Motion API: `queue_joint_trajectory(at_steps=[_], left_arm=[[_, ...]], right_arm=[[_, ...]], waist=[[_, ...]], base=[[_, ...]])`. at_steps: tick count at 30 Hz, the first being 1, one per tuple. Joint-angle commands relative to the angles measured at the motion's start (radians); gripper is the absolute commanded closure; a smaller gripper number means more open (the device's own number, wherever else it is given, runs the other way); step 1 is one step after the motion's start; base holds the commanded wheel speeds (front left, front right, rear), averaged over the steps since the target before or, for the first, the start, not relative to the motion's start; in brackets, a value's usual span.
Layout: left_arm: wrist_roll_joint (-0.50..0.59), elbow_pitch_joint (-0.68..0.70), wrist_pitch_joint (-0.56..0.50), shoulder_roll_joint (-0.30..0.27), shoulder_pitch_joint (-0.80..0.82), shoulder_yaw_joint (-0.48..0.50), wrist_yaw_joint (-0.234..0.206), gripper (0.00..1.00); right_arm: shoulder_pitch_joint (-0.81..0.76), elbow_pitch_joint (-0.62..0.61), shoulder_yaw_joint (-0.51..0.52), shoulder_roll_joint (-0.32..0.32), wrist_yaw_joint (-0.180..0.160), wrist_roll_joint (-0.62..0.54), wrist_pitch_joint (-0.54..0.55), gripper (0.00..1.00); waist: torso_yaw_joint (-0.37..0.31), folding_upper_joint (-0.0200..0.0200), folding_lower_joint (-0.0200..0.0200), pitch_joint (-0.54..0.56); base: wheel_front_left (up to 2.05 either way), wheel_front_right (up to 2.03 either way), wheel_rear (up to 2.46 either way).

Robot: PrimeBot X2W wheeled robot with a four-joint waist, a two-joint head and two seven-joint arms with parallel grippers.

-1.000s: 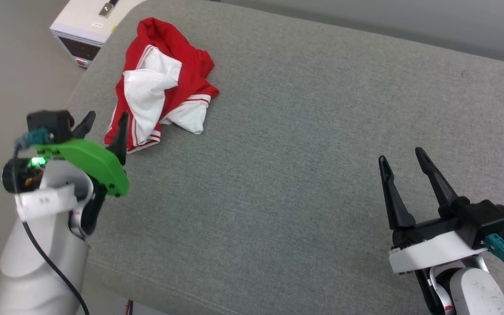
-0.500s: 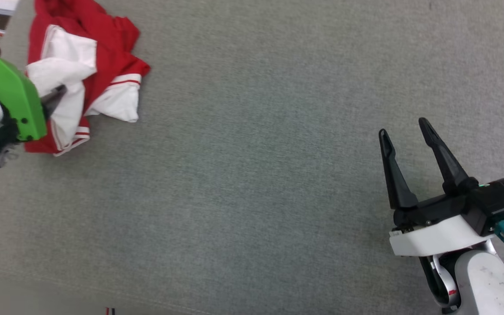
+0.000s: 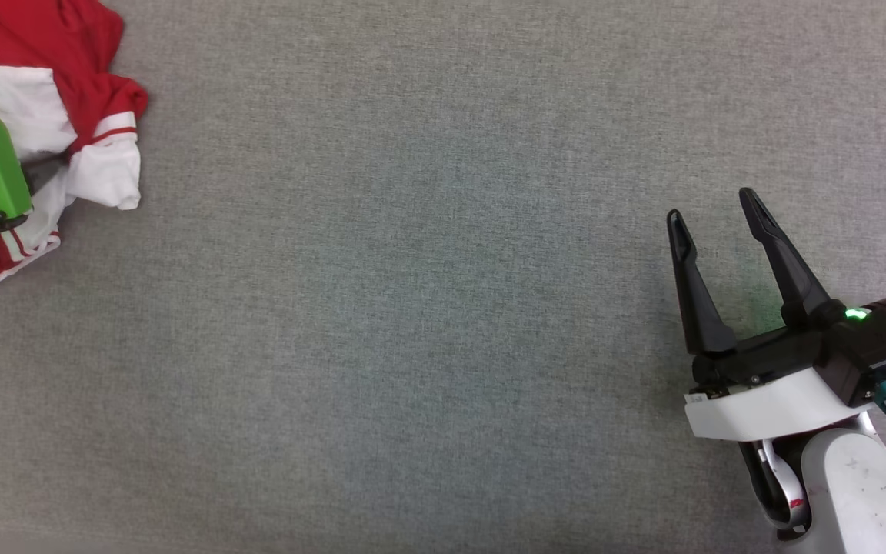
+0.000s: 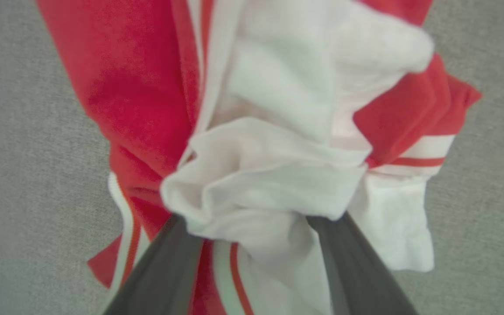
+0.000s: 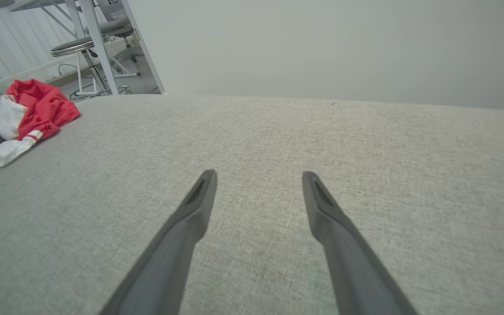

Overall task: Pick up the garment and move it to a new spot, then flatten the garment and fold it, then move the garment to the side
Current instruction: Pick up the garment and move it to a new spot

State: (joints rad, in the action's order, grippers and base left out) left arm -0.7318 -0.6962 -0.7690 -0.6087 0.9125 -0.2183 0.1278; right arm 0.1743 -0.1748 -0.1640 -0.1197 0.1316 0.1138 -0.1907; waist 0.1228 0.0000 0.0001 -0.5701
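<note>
On my screen the work surface (image 3: 443,308) is a wide stretch of grey woven fabric, evenly lit, with no hard shadows. In the right wrist view its far edge curves away softly, and a plain pale wall (image 5: 322,43) stands behind it. Where the wall ends at that view's upper left, I can make out a grey floor (image 5: 147,81), white desk legs (image 5: 99,52), an office chair (image 5: 75,43) beside them, and loose cables (image 5: 123,89) at their foot.
</note>
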Motion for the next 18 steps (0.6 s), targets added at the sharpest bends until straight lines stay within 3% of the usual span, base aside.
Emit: queue_joint_trajectory(at_steps=[1, 12, 18], left_arm=[[-0.012, -0.026, -0.01, 0.019, -0.001, -0.013, 0.002, 1.0], [-0.029, -0.051, 0.078, -0.006, 0.017, -0.056, 0.003, 1.0], [-0.01, 0.014, 0.247, -0.043, 0.023, -0.08, 0.003, 1.0]], right_arm=[[0.021, -0.003, 0.003, -0.002, -0.001, -0.006, -0.008, 0.0], [0.013, 0.057, 0.017, 0.007, -0.001, 0.002, -0.026, 0.0], [-0.012, 0.114, 0.033, 0.026, -0.001, 0.017, -0.048, 0.0]], waist=[[-0.009, 0.0, -0.0001, -0.008], [0.003, 0.0, -0.0001, 0.091], [0.003, 0.0, -0.0001, 0.207]], base=[[0.0, 0.0, 0.0], [0.0, 0.0, 0.0], [0.0, 0.0, 0.0]])
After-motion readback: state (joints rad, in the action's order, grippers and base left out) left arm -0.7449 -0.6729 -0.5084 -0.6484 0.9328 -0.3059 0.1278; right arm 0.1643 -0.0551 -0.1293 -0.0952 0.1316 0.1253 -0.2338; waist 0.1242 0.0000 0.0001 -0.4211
